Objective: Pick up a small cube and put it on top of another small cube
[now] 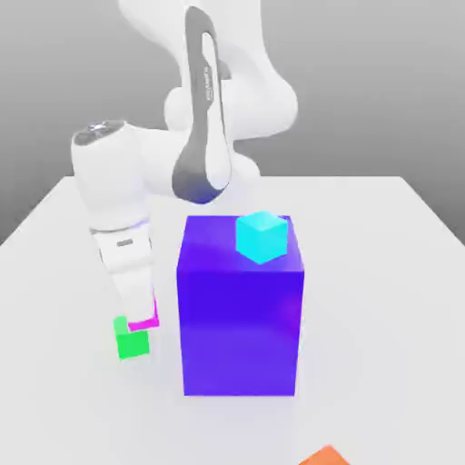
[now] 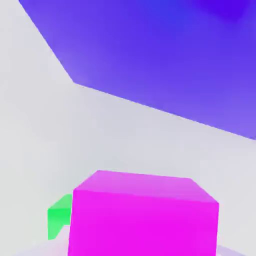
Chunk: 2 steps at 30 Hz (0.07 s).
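Note:
The small magenta cube (image 1: 145, 319) sits at the tip of my gripper (image 1: 139, 309), which is shut on it, low over the white table. In the hand view the magenta cube (image 2: 142, 215) looms close, and the small green cube (image 2: 58, 215) peeks out from behind one of its sides. In the exterior view the green cube (image 1: 132, 341) rests on the table just in front of the magenta one and slightly toward the exterior view's left. The two overlap there, and I cannot tell whether they touch.
A tall purple block (image 1: 241, 309) stands close by on the exterior view's right of the gripper, with a cyan cube (image 1: 262, 237) on its top. An orange cube (image 1: 325, 457) lies at the table's front edge. The purple block (image 2: 165, 55) also rises near the hand.

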Available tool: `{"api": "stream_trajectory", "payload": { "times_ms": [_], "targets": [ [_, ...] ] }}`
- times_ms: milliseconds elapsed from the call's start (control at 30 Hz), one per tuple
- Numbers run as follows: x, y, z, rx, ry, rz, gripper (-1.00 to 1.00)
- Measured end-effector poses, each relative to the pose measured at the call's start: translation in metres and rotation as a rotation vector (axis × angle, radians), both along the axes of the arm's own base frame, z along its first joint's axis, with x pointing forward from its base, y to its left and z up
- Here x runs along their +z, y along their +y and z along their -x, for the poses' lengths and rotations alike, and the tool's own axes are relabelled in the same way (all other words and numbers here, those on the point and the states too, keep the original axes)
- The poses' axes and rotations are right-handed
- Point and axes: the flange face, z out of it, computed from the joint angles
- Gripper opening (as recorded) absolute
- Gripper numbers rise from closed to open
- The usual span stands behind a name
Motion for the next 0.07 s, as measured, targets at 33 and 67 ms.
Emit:
{"api": "stream_trajectory", "payload": {
  "times_ms": [33, 67],
  "targets": [
    [-0.0029, -0.0021, 0.0022, -0.003, 0.001, 0.016, -1.00],
    [-0.0057, -0.0042, 0.0046, -0.006, 0.004, 0.034, 1.00]
  ]
}}
